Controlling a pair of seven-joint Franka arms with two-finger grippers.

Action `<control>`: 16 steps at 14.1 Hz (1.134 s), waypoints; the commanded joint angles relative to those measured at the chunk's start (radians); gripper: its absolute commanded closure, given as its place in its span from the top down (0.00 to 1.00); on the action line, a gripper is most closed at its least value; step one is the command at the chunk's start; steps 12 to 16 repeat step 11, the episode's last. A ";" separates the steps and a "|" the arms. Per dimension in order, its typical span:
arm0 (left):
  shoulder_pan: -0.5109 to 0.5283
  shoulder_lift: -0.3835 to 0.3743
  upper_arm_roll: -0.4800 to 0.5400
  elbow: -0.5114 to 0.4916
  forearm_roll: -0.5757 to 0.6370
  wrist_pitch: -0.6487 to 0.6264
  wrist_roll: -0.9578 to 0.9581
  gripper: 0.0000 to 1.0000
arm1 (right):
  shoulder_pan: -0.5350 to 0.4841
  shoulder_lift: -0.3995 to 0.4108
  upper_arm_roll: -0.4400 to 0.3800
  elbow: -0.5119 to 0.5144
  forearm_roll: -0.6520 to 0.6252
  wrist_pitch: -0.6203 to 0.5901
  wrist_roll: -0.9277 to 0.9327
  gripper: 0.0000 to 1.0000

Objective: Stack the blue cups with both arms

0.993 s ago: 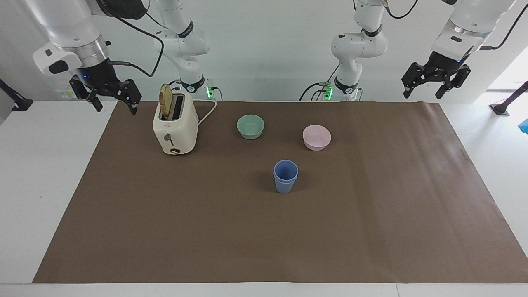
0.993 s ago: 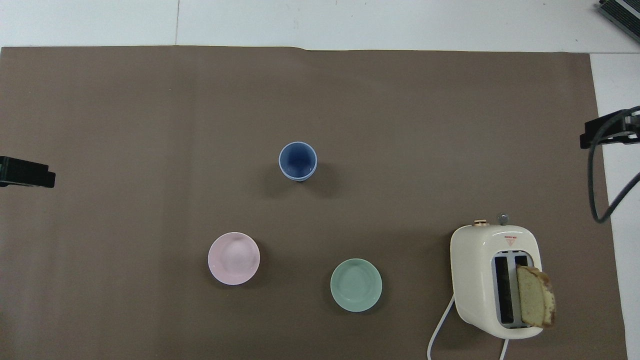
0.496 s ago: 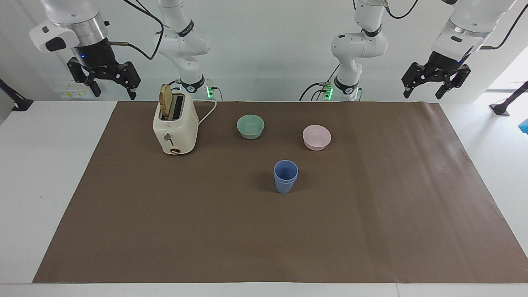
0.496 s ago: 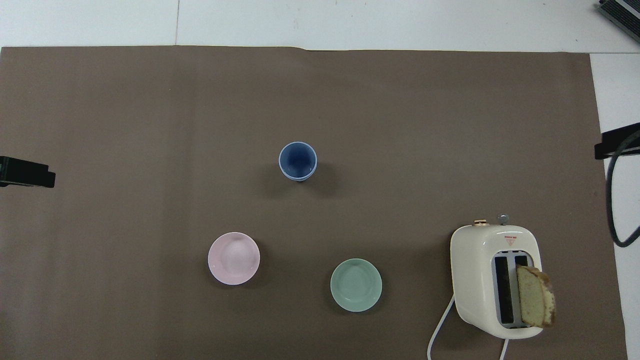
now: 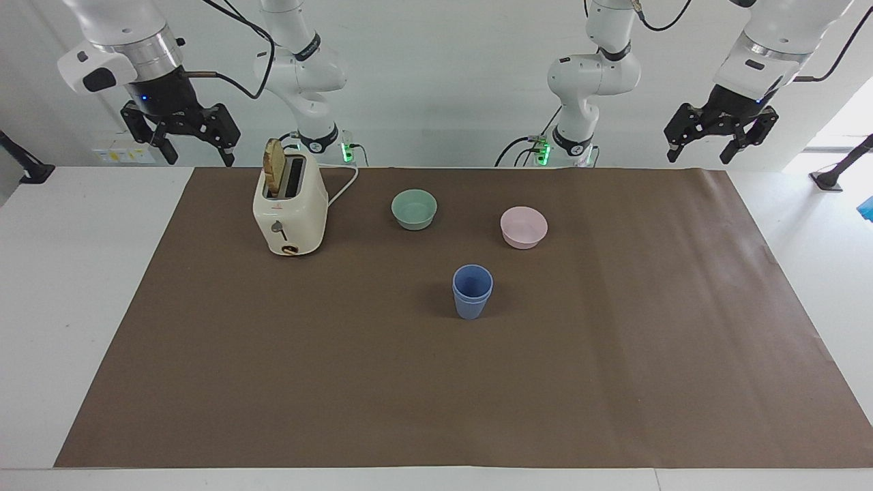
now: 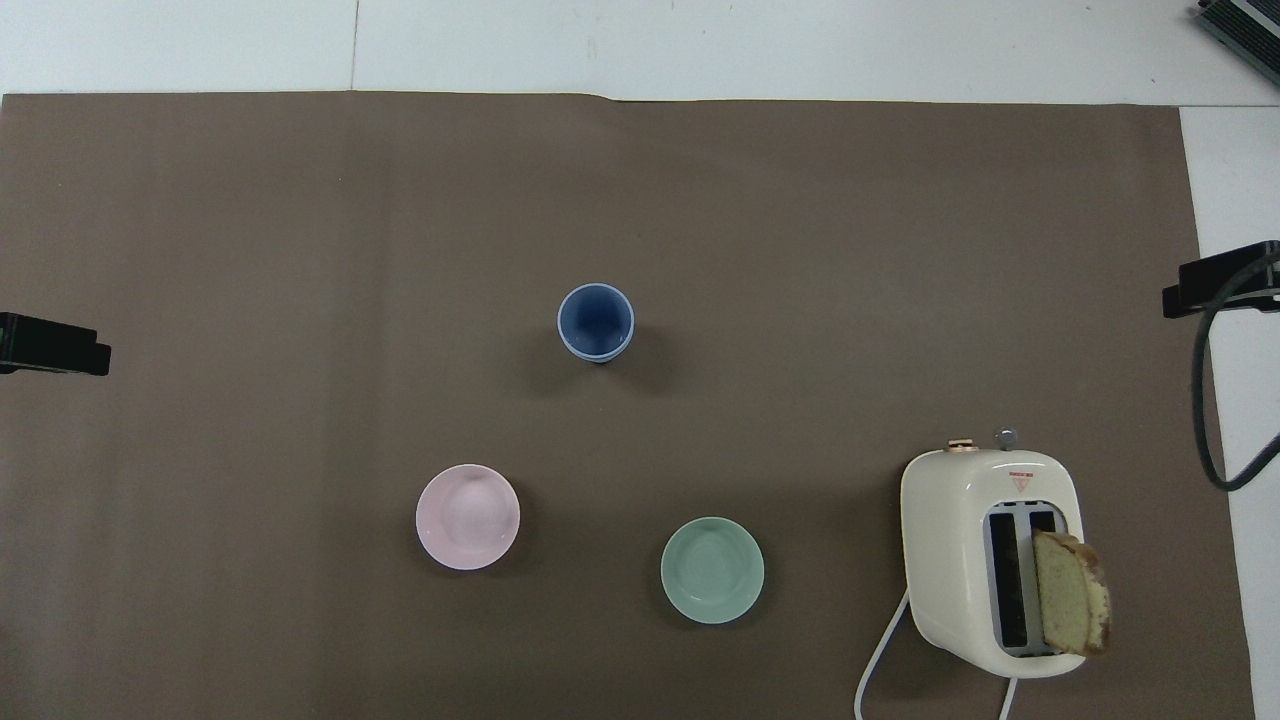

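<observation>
The two blue cups point(image 5: 472, 292) stand upright as one stack in the middle of the brown mat, one nested inside the other, with both rims showing. The overhead view looks down into the stacked blue cups point(image 6: 596, 321). Nothing touches them. My right gripper point(image 5: 198, 159) hangs open and empty in the air beside the toaster, at the right arm's end of the table. At the left arm's end, my left gripper point(image 5: 699, 158) is raised over the middle of the mat's edge, open and empty too.
A cream toaster point(image 5: 290, 204) with a bread slice sticking out stands at the right arm's end, its cord trailing toward the robots. A pale green bowl point(image 5: 414, 209) and a pink bowl point(image 5: 524, 226) sit nearer to the robots than the cups. The brown mat point(image 5: 614, 382) covers the table.
My right gripper has risen and drawn back from the mat's corner toward the robots' end, then settled slightly lower. The left arm and the cups have not moved.
</observation>
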 commanded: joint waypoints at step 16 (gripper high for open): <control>0.021 -0.009 -0.011 0.003 -0.011 -0.019 0.011 1.00 | -0.012 -0.034 0.000 -0.073 0.019 0.049 -0.036 1.00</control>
